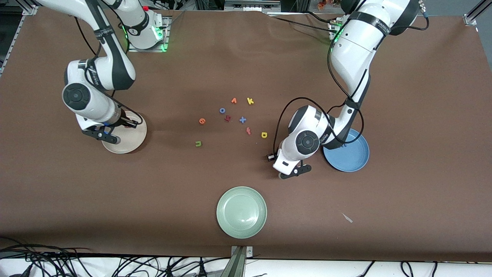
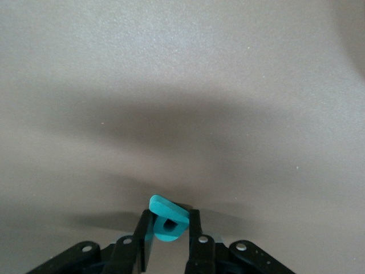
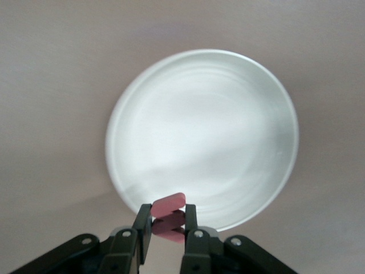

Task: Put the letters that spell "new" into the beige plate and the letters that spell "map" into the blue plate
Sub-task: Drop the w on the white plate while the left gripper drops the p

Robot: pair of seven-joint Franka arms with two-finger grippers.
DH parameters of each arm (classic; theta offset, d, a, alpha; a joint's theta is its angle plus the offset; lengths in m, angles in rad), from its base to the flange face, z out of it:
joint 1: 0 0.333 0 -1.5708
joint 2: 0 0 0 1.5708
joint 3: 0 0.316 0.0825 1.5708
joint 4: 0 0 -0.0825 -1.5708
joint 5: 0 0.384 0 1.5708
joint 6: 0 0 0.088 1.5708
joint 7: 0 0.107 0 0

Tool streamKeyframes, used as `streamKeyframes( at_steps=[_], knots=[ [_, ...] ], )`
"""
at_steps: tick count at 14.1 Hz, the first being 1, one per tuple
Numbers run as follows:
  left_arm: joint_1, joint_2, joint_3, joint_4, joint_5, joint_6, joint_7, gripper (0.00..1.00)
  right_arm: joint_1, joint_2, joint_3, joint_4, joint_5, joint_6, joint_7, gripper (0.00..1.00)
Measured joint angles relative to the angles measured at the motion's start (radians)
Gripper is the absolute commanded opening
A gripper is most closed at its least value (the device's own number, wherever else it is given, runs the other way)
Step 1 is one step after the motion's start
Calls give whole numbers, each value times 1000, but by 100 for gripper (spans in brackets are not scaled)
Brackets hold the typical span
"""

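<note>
Overhead, right gripper [image 3: 167, 224] pinches salmon w [image 3: 168, 204] above beige plate [image 3: 228, 103]; left gripper [image 2: 169, 231] clamps teal p [image 2: 167, 217].

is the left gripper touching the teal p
Touching. The left wrist view shows the left gripper shut on the teal p, both fingers pressed against its sides.

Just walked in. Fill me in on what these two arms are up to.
The robot is sorting foam letters into plates. The left claw is shut on the teal p, low over bare table beside the blue plate. The right claw is shut on the salmon-red w, over the rim of the beige plate. Both plates look empty so far. The other letters, like the green n and orange e, lie mid-table.
</note>
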Motion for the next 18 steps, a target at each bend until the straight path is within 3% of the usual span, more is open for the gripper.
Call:
streamKeyframes(
  at_steps=[1, 3, 6, 9, 14, 18],
  knots=[
    [2, -4, 2, 8, 0, -23, 0, 10, -1, -1, -17, -22, 0, 19, -33, 15],
    [13, -22, 5, 27, 0, -85, 0, 10, -1, 6, -32, -45, 1, 41, -59, 100],
    [46, -78, 9, 37, 0, -210, 56, 10, 2, 12, -33, -38, 22, 41, -59, 100],
    [123, -134, 12, 37, 0, -350, 235, 9, 11, 12, -21, 22, 45, -29, -50, 100],
    [251, -159, 12, 32, 0, -514, 461, 8, 57, 43, 48, 129, 147, -82, 58, 100],
    [292, -158, 16, 7, 33, -542, 551, 8, 151, 122, 68, 201, 148, -74, 137, 100]
  ],
)
